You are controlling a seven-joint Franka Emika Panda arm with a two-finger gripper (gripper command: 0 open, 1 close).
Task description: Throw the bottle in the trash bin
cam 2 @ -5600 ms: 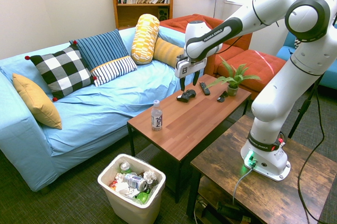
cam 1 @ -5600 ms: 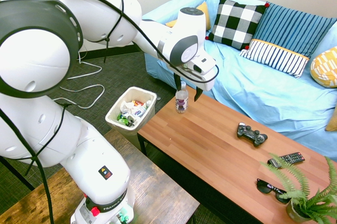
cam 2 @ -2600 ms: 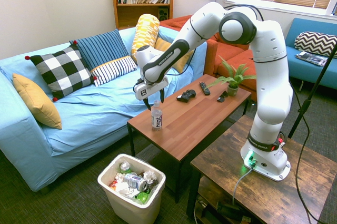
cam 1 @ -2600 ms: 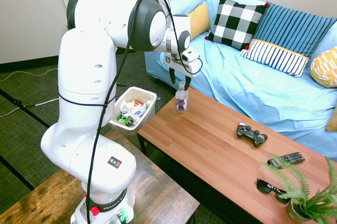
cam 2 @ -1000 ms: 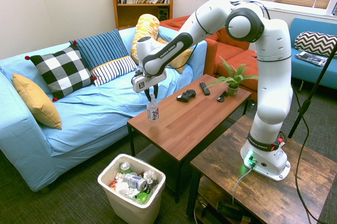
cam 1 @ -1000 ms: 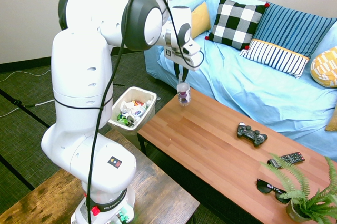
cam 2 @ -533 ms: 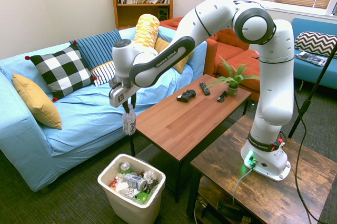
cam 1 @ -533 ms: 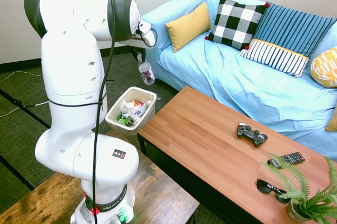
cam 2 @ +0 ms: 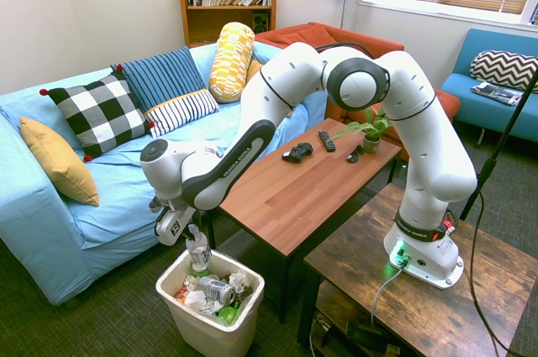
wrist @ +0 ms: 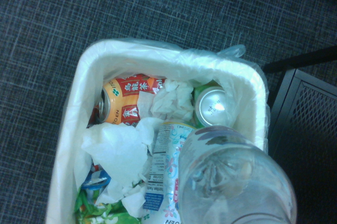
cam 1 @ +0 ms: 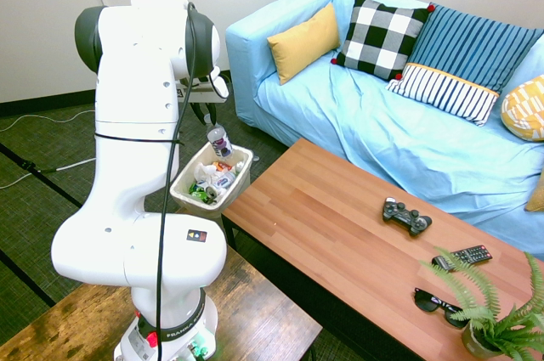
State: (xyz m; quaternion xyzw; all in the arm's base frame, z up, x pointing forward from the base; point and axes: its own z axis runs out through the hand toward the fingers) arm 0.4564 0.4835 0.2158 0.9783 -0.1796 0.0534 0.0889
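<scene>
While your two dark fingers stand narrow, closed on the neck of one small clear plastic bottle with a purplish label, that bottle hangs tilted above one white rectangular plastic trash bin. Right under it, in the bin, the wrist view shows you one orange-and-red can, one can end-up with a silver base, one pale flower-printed can and crumpled white paper. Just beside the bin you have one long brown wooden table, bearing one black game controller, one dark remote control, one pair of black sunglasses and one potted green fern. Beyond the table runs one sofa under a light blue cover, where you can count five cushions in the first exterior view: one plain yellow, one black-and-white checked, one blue striped, one white striped and one yellow patterned.
</scene>
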